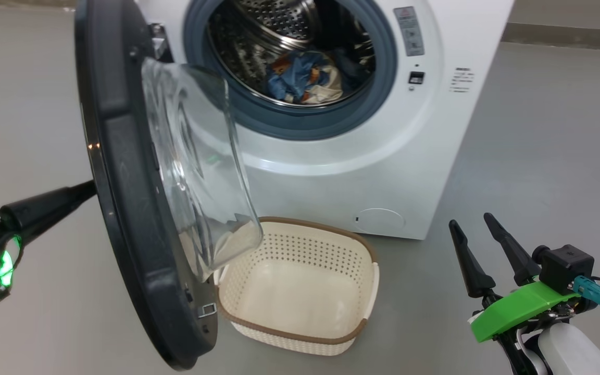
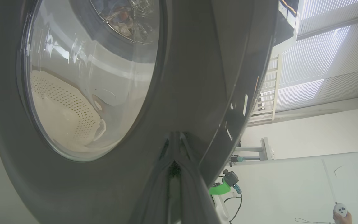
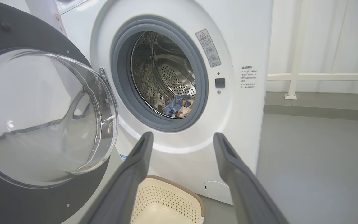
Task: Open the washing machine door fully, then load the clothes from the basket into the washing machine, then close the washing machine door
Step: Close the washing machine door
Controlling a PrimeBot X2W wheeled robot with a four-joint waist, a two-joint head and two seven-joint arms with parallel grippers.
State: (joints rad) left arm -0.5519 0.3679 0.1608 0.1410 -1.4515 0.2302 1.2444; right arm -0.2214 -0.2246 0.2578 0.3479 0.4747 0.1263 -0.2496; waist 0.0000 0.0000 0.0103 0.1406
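Slip risk at door (image 1: pixel 123 156)
It is touched by the clenched, empty left gripper (image 1: pixel 84 191); contact may be lost on the gloss. Right gripper (image 1: pixel 471 220) is held spread, empty.

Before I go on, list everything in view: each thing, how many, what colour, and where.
washing machine: one, white, on the floor ahead, drum open
washing machine door: one, black rim with clear glass bowl, swung open at the head view's left, its lower end above the basket's left end
clothes: one heap, light blue, orange-brown and cream, at the bottom of the drum
basket: one, cream-white with brown rim, on the floor before the machine, empty
warning label: one, grey, right of the drum opening
round hatch: one, white, low on the machine's front
floor: grey, all round
person's hand: one, holding a white controller, far off
left gripper: one, dark, shut, tips at the door's outer face
right gripper: one, dark, open, holding nothing, lower right
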